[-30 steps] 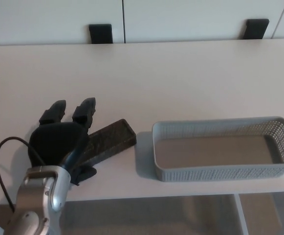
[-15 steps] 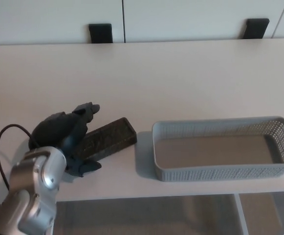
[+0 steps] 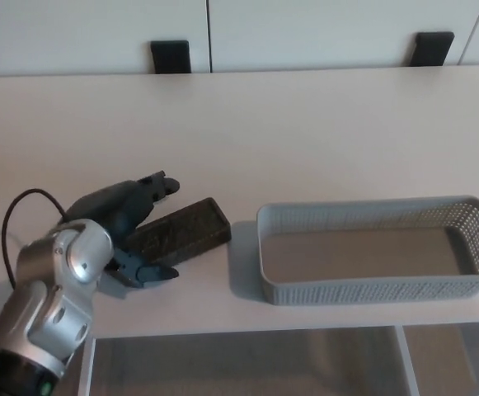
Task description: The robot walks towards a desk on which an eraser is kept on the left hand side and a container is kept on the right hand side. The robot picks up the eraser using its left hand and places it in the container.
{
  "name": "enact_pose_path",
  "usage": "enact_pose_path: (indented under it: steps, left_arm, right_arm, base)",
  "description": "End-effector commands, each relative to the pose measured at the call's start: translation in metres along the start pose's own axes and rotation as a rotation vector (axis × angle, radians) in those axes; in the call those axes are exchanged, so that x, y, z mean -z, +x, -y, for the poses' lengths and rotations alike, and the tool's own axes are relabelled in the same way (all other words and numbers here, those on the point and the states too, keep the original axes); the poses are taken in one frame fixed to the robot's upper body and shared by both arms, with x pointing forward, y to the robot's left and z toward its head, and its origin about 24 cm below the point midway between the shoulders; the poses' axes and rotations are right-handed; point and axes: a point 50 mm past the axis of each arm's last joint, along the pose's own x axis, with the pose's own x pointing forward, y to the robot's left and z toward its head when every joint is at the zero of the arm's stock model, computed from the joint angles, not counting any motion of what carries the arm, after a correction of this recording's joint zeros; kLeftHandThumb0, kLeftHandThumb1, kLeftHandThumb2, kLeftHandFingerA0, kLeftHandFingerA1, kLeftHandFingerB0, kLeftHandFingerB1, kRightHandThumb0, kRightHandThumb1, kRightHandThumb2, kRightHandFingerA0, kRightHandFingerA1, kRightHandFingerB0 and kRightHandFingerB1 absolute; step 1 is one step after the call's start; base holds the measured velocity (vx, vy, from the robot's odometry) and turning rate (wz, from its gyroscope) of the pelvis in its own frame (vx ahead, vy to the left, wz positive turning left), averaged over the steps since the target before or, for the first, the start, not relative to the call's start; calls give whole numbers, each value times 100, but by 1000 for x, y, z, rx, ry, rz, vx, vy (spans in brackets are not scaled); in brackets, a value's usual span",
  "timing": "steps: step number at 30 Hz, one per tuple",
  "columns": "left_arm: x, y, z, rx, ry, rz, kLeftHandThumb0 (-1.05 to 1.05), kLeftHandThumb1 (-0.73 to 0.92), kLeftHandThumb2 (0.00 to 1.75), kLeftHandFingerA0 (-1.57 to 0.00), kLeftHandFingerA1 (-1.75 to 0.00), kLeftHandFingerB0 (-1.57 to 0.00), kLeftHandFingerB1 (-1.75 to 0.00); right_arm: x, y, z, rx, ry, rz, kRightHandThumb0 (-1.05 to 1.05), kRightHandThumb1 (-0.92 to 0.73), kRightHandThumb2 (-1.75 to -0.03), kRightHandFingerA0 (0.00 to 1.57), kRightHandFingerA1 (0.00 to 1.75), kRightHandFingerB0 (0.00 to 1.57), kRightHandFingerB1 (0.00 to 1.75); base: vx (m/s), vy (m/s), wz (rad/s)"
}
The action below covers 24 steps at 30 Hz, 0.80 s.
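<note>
Clearly the grasp is not secure yet: the robot's black left hand [image 3: 128, 227] is turned sideways around the left end of the dark, flat, rectangular eraser [image 3: 179, 233], with its upper fingers [image 3: 158, 185] above the far edge and the thumb [image 3: 150, 273] below the near edge, spread on both sides; I cannot tell if they already press the eraser, which lies flat on the pale beige desk [image 3: 288, 140], a little to the left of the grey perforated plastic container [image 3: 371, 289] and not touching it. The main risk, I think, is that the hand takes only the end of the eraser, so the long free part can tilt down or slip out when it is lifted. If the fingers close unevenly, they can also push the eraser to the right, toward the container wall. The right hand is not visible
</note>
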Motion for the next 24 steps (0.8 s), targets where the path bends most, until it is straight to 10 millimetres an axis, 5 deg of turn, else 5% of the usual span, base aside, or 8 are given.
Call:
enact_pose_path:
  steps: [1, 5, 10, 13, 17, 18, 22, 24]
  left_arm:
    - [2, 0, 22, 100, 234, 22, -41, 75, 63, -73, -67, -34, -31]
    - [-6, 0, 31, 238, 358, -42, -31, 71, 62, -86, -60, -60, -41]
    - [-6, -4, 39, 164, 413, -1, -29, 86, 67, -55, -138, -60, -53]
    - [-5, -4, 38, 136, 432, -6, -34, 92, 68, -73, -74, -51, -40]
    - [-2, -5, 36, 72, 393, 13, -30, 72, 110, -72, -100, -54, -64]
    - [-1, -6, 36, 55, 375, 12, -31, 92, 68, -55, -131, -64, -49]
    - [-3, -10, 28, -79, 269, 73, -33, 72, 108, -74, -108, -57, -64]
    - [-6, -12, 19, -153, 195, 94, -31, 86, 68, -62, -139, -63, -46]
  right_arm:
    - [-1, -1, 5, -19, -54, -24, -21, -41, -52, 82, 50, 69, 47]
    - [-3, -1, 5, -22, -63, -24, -20, -41, -52, 83, 50, 69, 47]
    - [-5, 0, 7, -24, -70, -21, -20, -41, -52, 83, 50, 69, 47]
    - [-7, 1, 9, -21, -85, -13, -20, -41, -52, 86, 51, 70, 47]
    - [-8, 1, 10, -22, -84, -14, -20, -41, -52, 86, 51, 69, 47]
    - [-8, 2, 10, -21, -85, -14, -21, -41, -52, 87, 51, 70, 47]
    - [-9, 2, 11, -23, -96, -17, -21, -41, -52, 89, 51, 70, 47]
    - [-10, 2, 10, -24, -102, -18, -21, -41, -52, 89, 51, 70, 47]
  base:
    - [0, 0, 0]
    - [0, 0, 0]
    - [0, 0, 0]
    - [0, 0, 0]
    - [0, 0, 0]
    - [0, 0, 0]
    - [0, 0, 0]
    - [0, 0, 0]
